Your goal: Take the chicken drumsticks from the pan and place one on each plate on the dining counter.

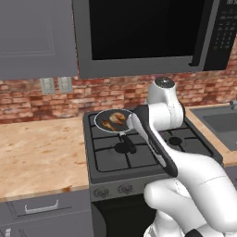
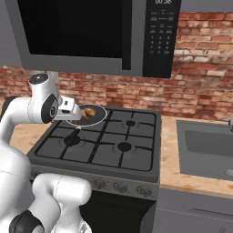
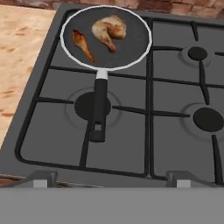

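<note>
The pan (image 3: pixel 131 52) sits on the stove's back-left burner, with its black handle (image 3: pixel 98 109) pointing toward the front. Two golden-brown chicken drumsticks lie in it: a larger one (image 3: pixel 109 30) and a thinner one (image 3: pixel 83 43) to its left. They also show in the pan (image 1: pixel 102 118) in the left base view and in the pan (image 2: pixel 96 118) in the right base view. My gripper (image 3: pixel 111 179) hangs above the stove's front edge, open, with nothing between its fingertips (image 3: pixel 41 179). The plates and the dining counter are out of view.
Black burner grates (image 3: pixel 192 87) cover the stove. A wood-look worktop (image 1: pixel 41 152) lies to its left and a sink (image 2: pixel 205 145) to its right. A microwave (image 2: pixel 91 32) hangs low over the stove, against a brick wall.
</note>
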You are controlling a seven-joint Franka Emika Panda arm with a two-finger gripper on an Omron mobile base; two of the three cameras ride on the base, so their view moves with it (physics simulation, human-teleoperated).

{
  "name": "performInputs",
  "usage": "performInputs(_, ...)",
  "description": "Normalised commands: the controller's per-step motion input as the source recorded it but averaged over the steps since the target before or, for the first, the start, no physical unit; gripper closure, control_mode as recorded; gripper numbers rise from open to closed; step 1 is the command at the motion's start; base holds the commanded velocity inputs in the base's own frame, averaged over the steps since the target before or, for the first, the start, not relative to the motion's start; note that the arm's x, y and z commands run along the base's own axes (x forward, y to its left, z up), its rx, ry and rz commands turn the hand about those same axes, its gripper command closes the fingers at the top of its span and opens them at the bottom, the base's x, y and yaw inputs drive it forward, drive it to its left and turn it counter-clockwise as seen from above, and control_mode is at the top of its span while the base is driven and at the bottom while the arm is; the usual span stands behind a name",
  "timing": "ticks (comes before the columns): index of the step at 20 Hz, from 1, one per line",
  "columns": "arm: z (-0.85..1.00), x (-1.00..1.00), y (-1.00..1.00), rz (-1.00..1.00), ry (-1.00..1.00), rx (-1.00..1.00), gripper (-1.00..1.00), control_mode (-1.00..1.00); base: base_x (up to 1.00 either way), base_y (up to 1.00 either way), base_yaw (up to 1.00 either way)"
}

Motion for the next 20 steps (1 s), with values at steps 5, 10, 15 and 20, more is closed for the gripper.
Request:
performInputs(5,-0.07,0.53,0.31,0.00,-0.09,0.05,-1.00,-1.00,0.00,0.00,0.00)
performInputs(10,-0.13,0.50,0.21,0.00,-0.16,0.01,-1.00,-1.00,0.00,0.00,0.00)
performInputs(15,-0.17,0.60,0.21,0.00,-0.07,0.00,-1.00,-1.00,0.00,0.00,0.00)
performInputs(20,-0.07,0.63,0.07,0.00,0.00,0.08,-1.00,-1.00,0.00,0.00,0.00)
